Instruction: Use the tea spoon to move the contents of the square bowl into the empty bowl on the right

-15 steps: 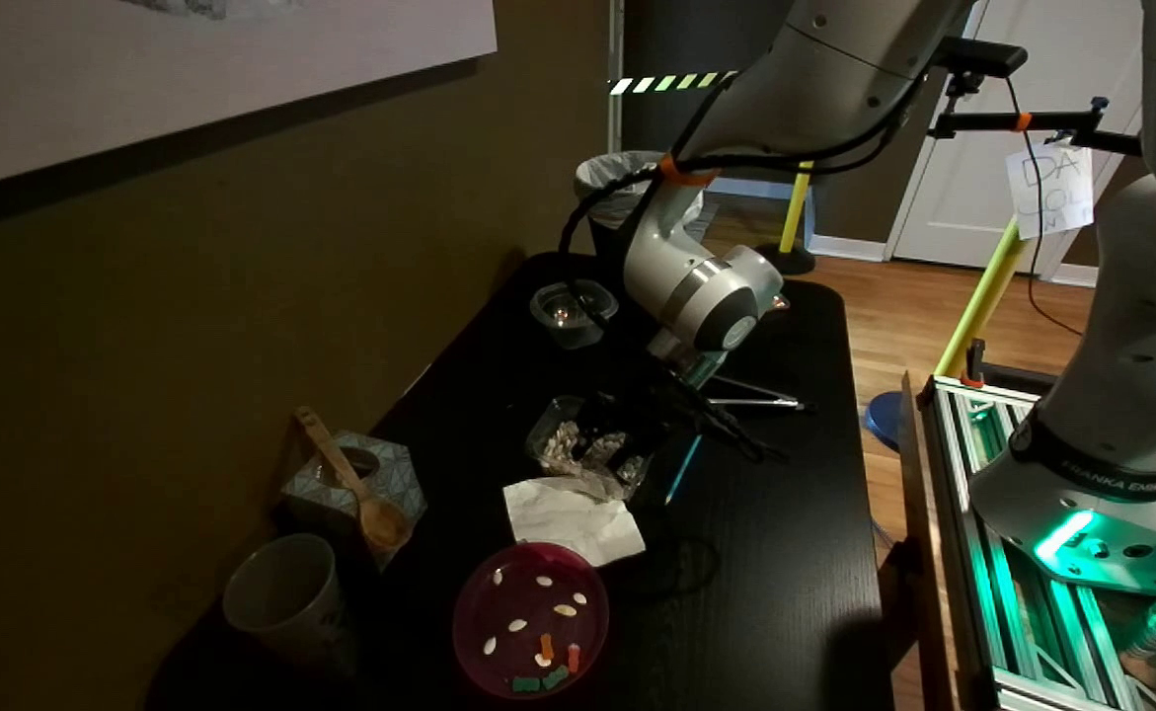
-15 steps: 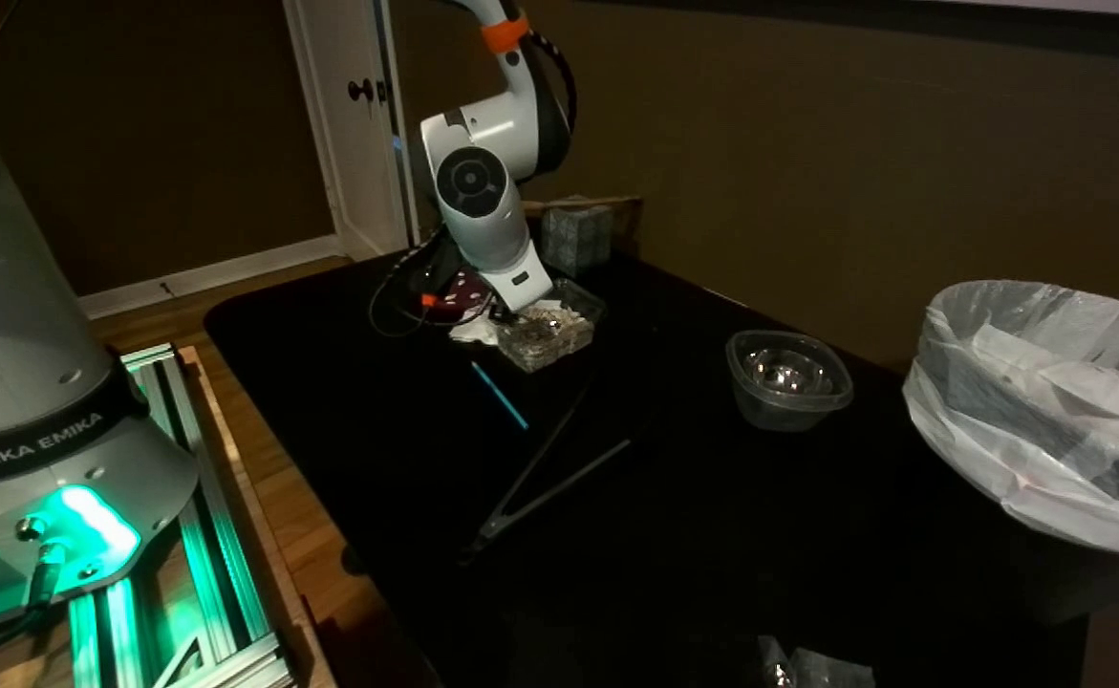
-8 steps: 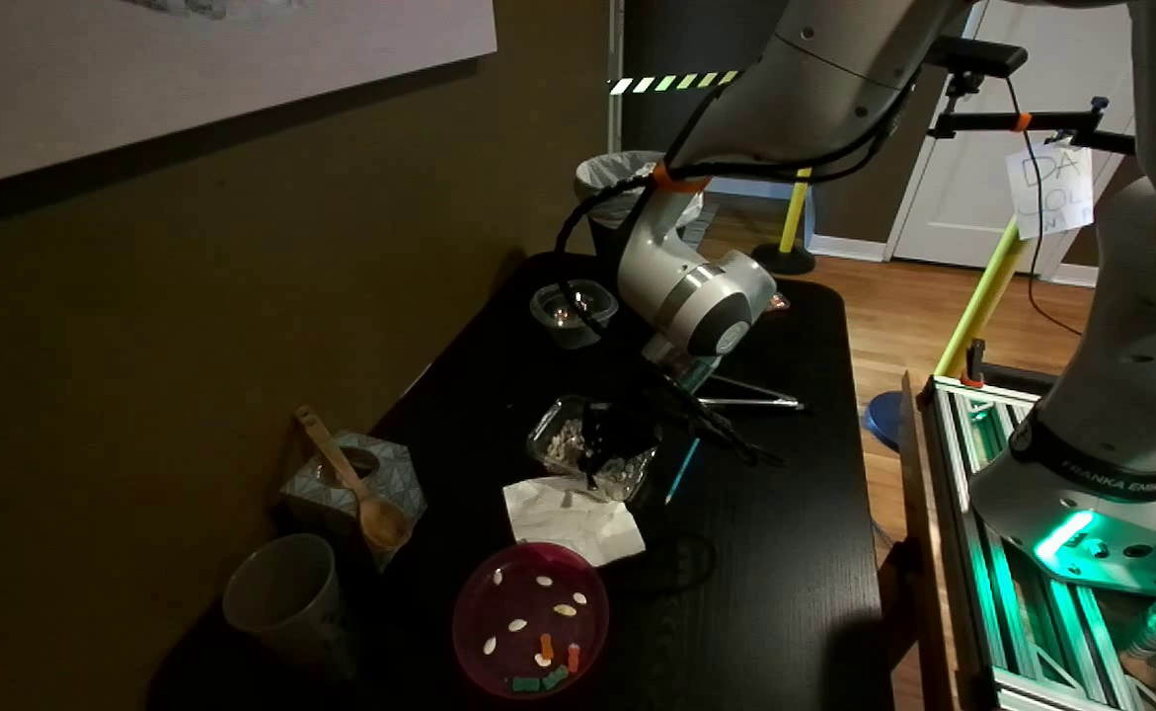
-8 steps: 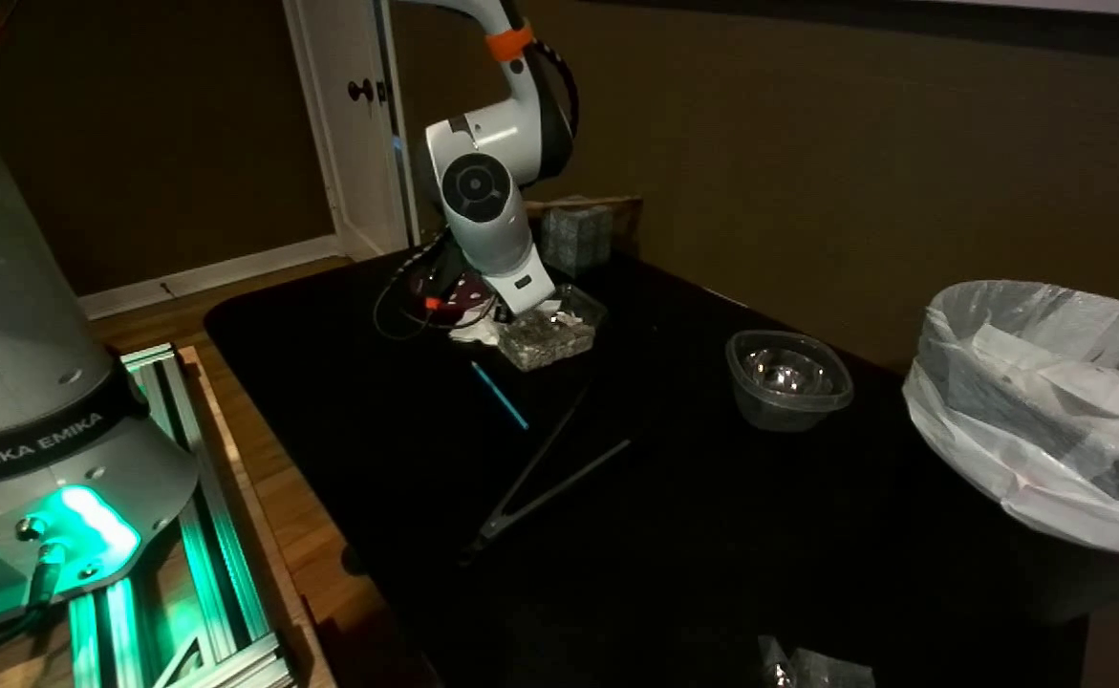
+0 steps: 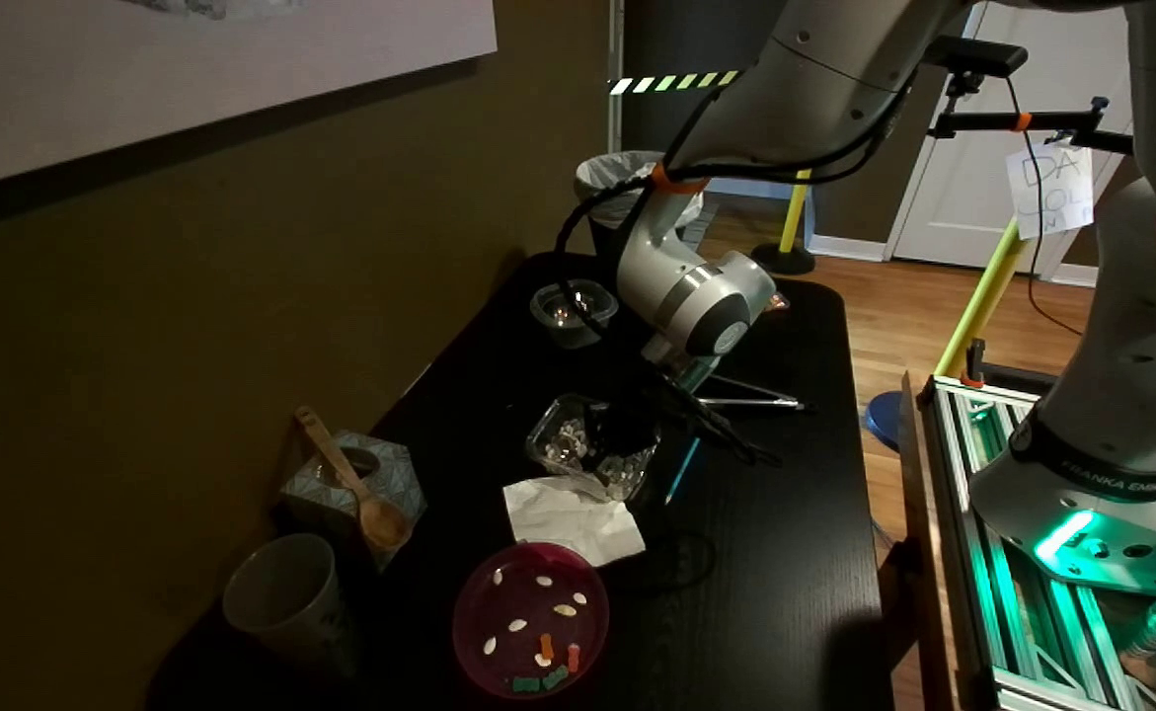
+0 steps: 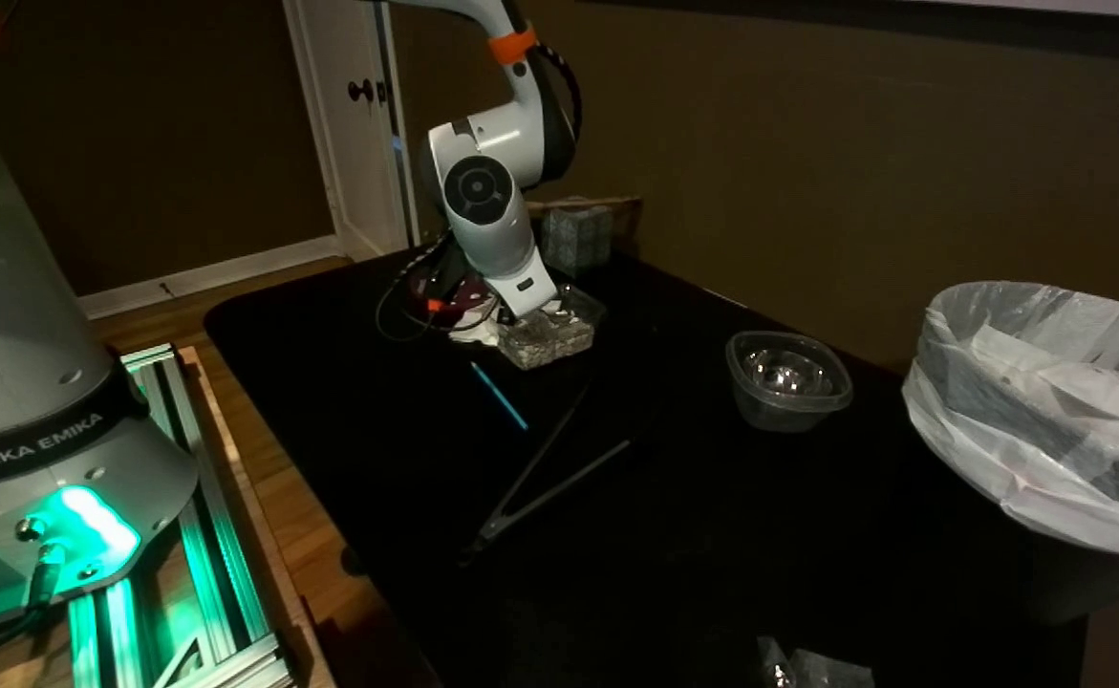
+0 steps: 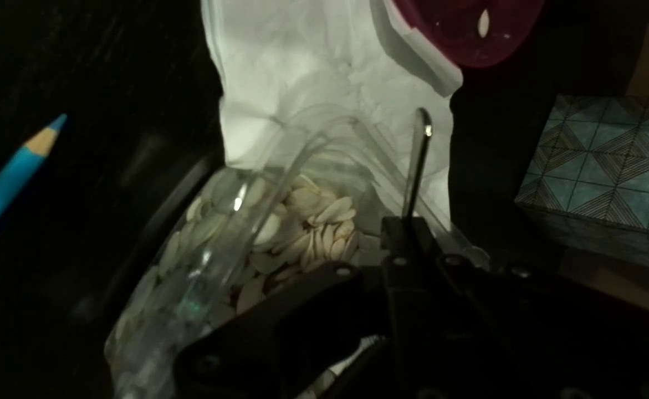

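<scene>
Beside a brown wall (image 5: 192,316), in dim light, one black, grained table (image 5: 765,533). Above it, one gripper (image 7: 407,224). On it, one plate (image 5: 535,605), one square bowl (image 6: 548,346), one clear bowl (image 6: 777,413), one pencil (image 6: 500,396). In the clamped jaws over the square bowl, one thin, shiny spoon (image 7: 417,166). Inside that bowl, pale, flat seeds (image 7: 332,213).

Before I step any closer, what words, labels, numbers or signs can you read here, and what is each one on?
"FRANKA EMIKA": on the black band around the robot's base.
"DA": handwritten on the white paper sign; the row below may be "COL", but I cannot be sure.
Unreadable: faint marks on the cup, too dark to make out.
I can read no numbers.
</scene>
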Controlling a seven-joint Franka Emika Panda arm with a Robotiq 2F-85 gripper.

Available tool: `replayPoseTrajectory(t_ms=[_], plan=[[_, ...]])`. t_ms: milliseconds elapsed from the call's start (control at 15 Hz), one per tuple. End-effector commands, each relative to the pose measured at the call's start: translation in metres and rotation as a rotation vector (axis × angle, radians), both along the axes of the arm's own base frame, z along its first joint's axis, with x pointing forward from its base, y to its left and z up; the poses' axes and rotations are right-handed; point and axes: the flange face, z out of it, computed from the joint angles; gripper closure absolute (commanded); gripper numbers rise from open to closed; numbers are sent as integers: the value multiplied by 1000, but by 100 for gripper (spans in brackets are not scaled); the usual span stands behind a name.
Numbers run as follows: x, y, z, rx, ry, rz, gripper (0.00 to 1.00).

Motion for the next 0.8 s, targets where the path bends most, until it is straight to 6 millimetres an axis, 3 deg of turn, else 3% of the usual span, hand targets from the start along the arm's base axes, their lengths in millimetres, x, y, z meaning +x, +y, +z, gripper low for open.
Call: replayPoseTrajectory(t_ms=[0,133,467,733], plan=[[-1,-6,6,-14,55,-51,99],[-2,-13,15,2,124,-49,99],[-22,-13,17,79,329,80,99],[2,-30,47,161,423,206,99]])
